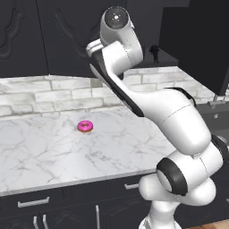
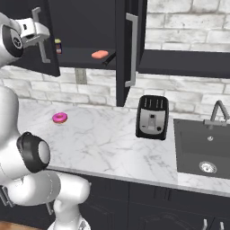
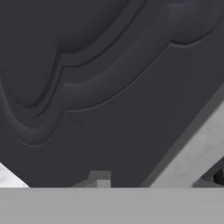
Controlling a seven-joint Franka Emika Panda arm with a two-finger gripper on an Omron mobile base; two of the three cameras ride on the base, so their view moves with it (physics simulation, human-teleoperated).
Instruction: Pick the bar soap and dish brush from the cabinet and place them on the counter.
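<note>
The cabinet (image 2: 81,59) stands open, both doors swung out. On its dark shelf lies the salmon-orange bar soap (image 2: 99,54), and the thin black dish brush (image 2: 110,58) rests just right of it. My gripper (image 2: 40,30) is up at the left door's vertical silver handle (image 2: 44,47), apparently closed around the bar, well left of the soap. The hand view looks straight at that door's carved panel (image 3: 109,87) from very close. The white marble counter (image 1: 67,152) (image 2: 99,139) stretches below.
A pink donut (image 1: 85,126) (image 2: 59,117) lies on the counter near the brick wall. A yellow-and-blue box (image 2: 58,46) sits at the shelf's left end. A black toaster (image 2: 152,117) stands right of the middle door (image 2: 130,49), with the sink (image 2: 204,148) and faucet (image 2: 218,112) beyond.
</note>
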